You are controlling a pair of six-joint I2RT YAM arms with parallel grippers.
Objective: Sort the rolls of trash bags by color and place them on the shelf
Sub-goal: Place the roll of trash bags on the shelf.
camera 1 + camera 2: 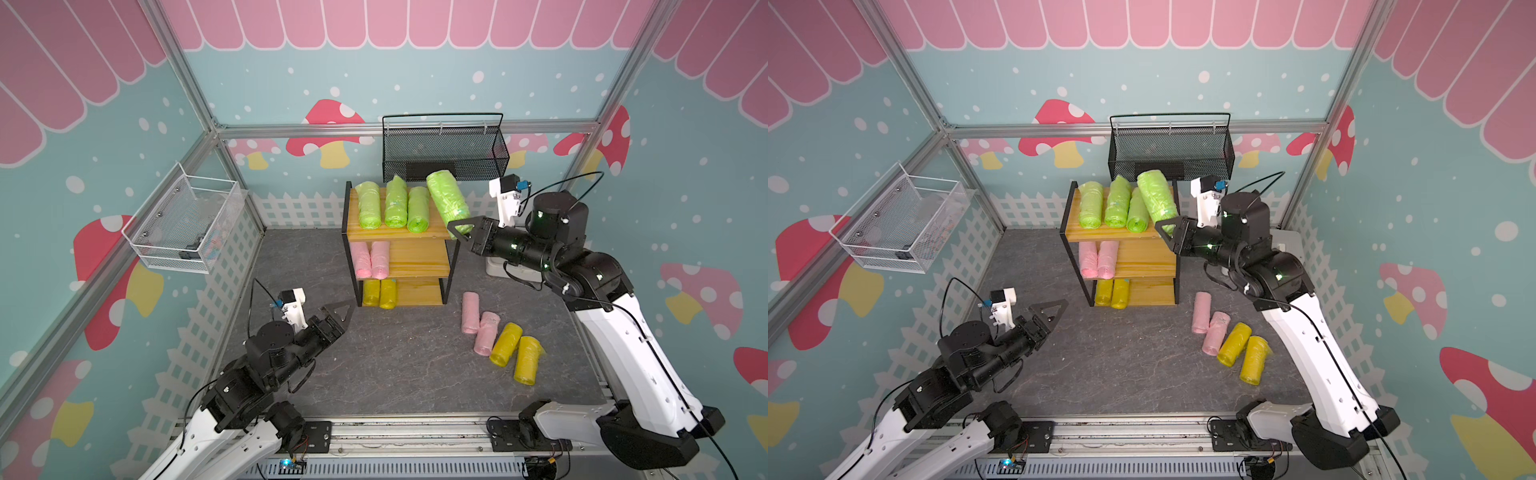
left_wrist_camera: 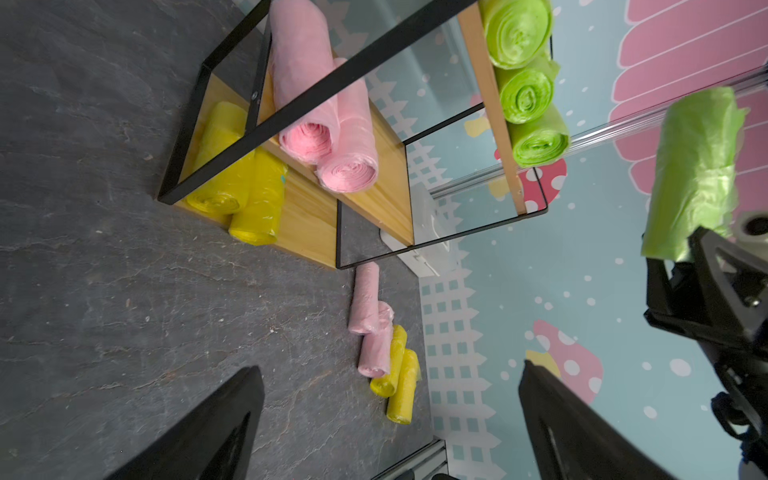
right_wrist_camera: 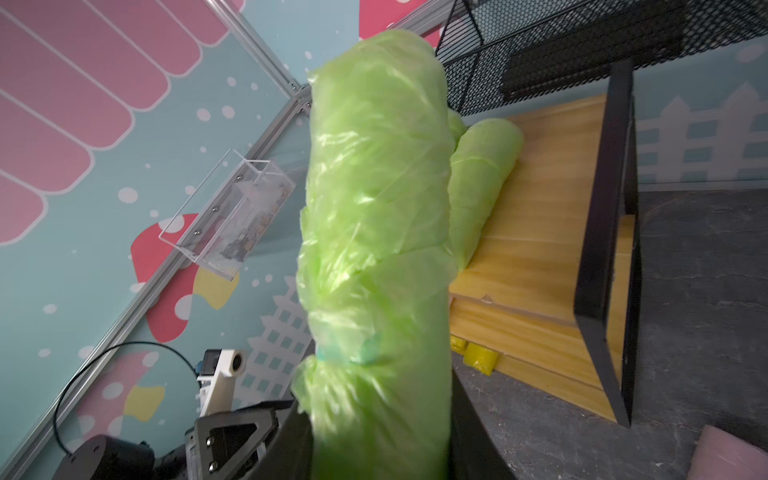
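Right fingers [image 3: 473,457] clamp lime-green crinkly plastic roll [image 1: 444,199], skewed over wooden shelf's top board [image 1: 434,233]; left fingers [image 2: 216,432] open, empty. My worry: released skewed, it rolls off.

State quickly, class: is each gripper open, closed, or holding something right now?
Left gripper: open, holding nothing.
Right gripper: closed on a green roll.

Teal walls [image 1: 374,70] dotted white carry red and pink mushrooms, a pink scalloped awning along the top and a white picket fence at the base. Aluminium framing [image 1: 374,129] edges the corners. The bench [image 1: 395,365] is dark grey, stone-veined. A black mesh basket [image 1: 444,153] hangs on the back wall, a white wire basket [image 1: 183,224] on the side wall
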